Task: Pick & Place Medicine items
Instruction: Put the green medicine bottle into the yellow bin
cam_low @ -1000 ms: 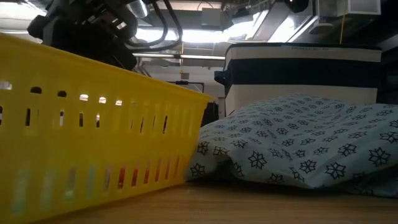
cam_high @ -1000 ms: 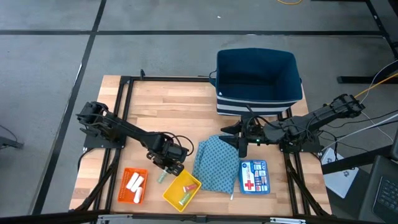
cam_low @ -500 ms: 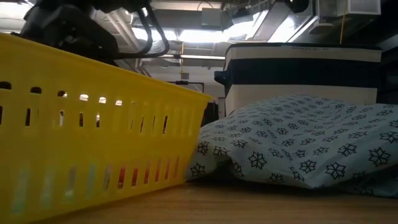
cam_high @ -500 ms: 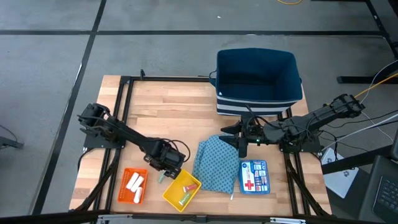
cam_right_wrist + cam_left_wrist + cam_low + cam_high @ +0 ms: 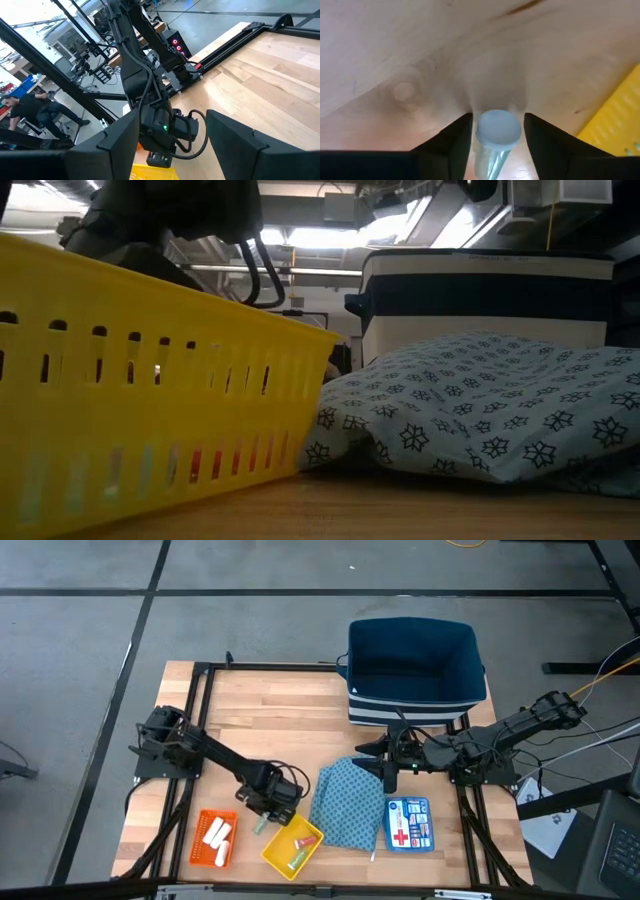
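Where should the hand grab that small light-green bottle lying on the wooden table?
Around its round body, just behind the pale cap, coming straight down. The small light-green bottle lies flat between the left hand's two fingers, so its curved sides already face them.

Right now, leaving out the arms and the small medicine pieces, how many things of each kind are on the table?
Trays: 2 (orange tray, yellow tray)
Bin: 1
Cloth: 1
First-aid pack: 1
Total: 5
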